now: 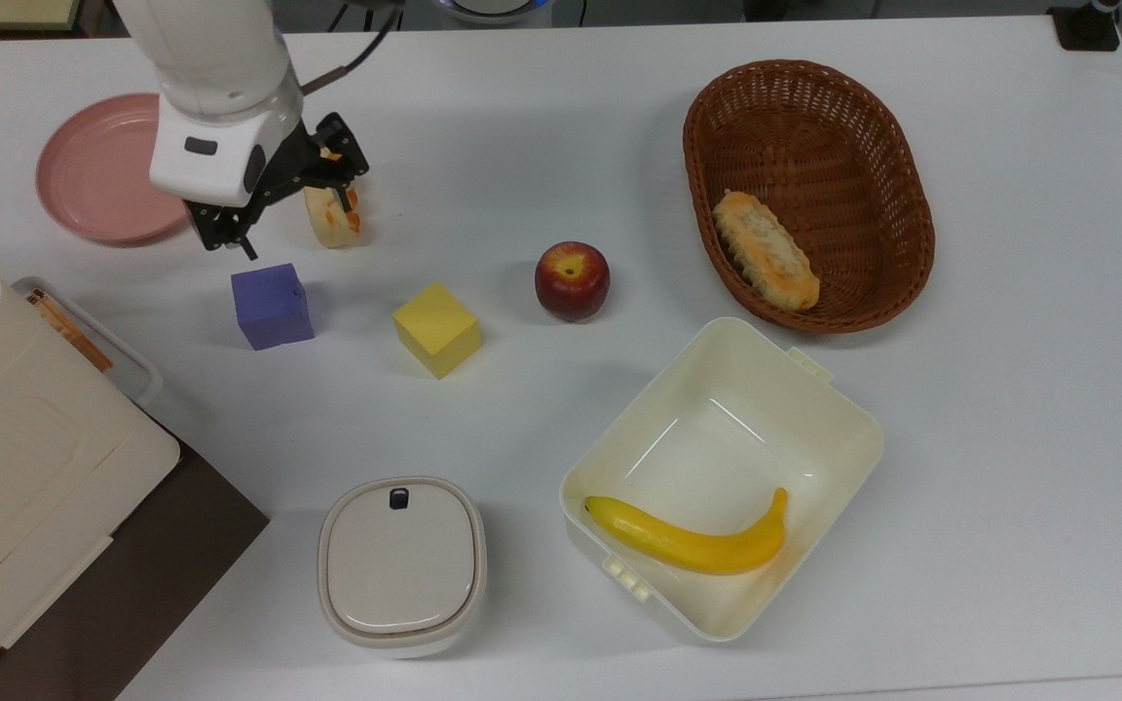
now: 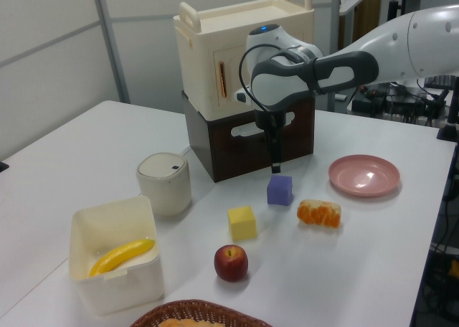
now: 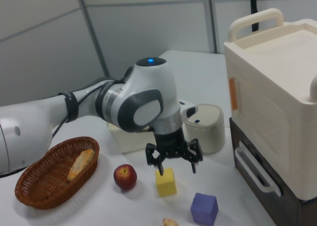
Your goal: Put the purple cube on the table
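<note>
The purple cube [image 1: 272,306] rests flat on the white table [image 1: 522,127], left of the yellow cube [image 1: 436,329] in the top view. It also appears in the left view [image 2: 280,190] and at the bottom of the right view [image 3: 204,208]. My gripper [image 1: 290,216] hovers just above and beyond the cube, open, with nothing between its fingers. In the right view the gripper [image 3: 172,165] has its fingers spread wide above the yellow cube [image 3: 166,182]. In the left view the gripper [image 2: 275,168] hangs a short way over the purple cube.
A pink plate [image 1: 98,180] lies at the top view's far left, a bread piece [image 1: 335,216] by the gripper. An apple [image 1: 572,280], a wicker basket [image 1: 807,292], a cream box [image 1: 843,428] holding a banana [image 1: 688,540], a lidded pot [image 1: 401,565] and a cabinet [image 1: 16,467] surround the area.
</note>
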